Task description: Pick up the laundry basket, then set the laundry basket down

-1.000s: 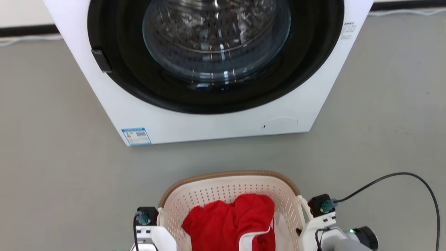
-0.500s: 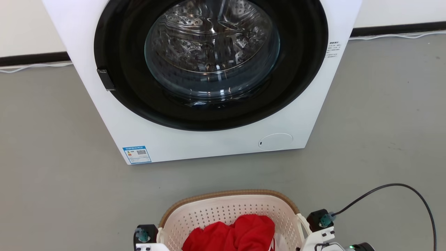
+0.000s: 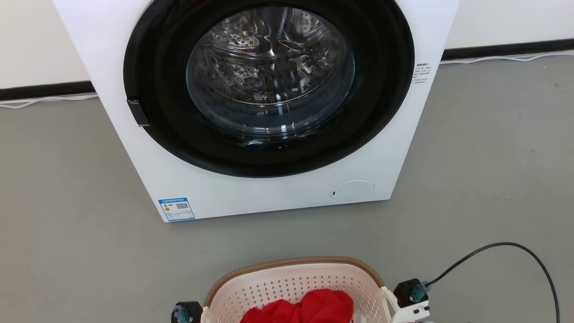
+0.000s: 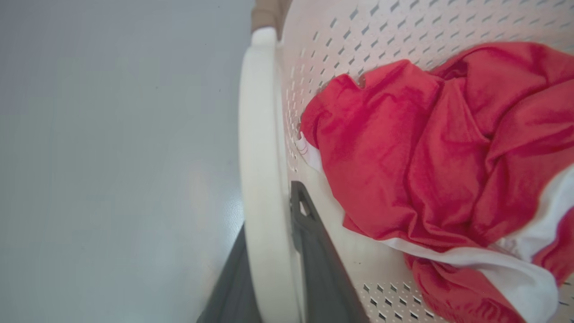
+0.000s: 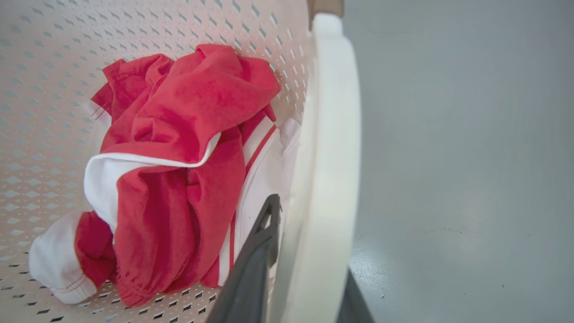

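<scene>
In the head view the basket (image 3: 293, 261) sits at the bottom, before the washer (image 3: 269, 197), clothes (image 3: 314, 309) inside. Left wrist: our left gripper (image 4: 269, 211) is clamped on its handle (image 4: 258, 112). Right wrist: our right gripper (image 5: 311, 237) clamps the other handle (image 5: 334, 112); we should move both arms level

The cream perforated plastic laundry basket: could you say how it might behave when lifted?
Probably light: the cream perforated plastic laundry basket holds little, some red and white clothing. Its white loop handle looks stiff, so little flex. Loose clothing may shift if tilted.
</scene>
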Available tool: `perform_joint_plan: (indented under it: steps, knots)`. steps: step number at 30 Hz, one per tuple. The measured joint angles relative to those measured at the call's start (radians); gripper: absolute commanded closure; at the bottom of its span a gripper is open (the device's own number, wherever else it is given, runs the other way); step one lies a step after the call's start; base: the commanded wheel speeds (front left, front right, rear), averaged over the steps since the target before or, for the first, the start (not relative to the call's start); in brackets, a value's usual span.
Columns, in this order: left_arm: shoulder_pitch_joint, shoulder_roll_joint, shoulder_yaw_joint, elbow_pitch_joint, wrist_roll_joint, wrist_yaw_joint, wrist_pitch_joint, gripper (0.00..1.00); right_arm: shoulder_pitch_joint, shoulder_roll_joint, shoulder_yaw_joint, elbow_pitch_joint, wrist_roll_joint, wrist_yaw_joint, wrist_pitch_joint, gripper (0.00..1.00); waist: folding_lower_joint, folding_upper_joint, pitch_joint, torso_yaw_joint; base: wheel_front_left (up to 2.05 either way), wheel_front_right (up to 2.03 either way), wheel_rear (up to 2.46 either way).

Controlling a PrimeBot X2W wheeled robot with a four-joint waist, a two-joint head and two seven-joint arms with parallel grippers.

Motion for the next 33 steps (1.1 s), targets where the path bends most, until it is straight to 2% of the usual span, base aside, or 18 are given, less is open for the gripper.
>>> perform_joint_plan:
  steps: [33]
  knots:
    - [0.011,-0.001,-0.034,0.009,-0.025,0.0,0.0,1.0,0.0,0.0,0.073,0.02,0.083,0.0,0.002,1.0,0.0,0.0,-0.019,0.001,0.0,0.0,0.0]
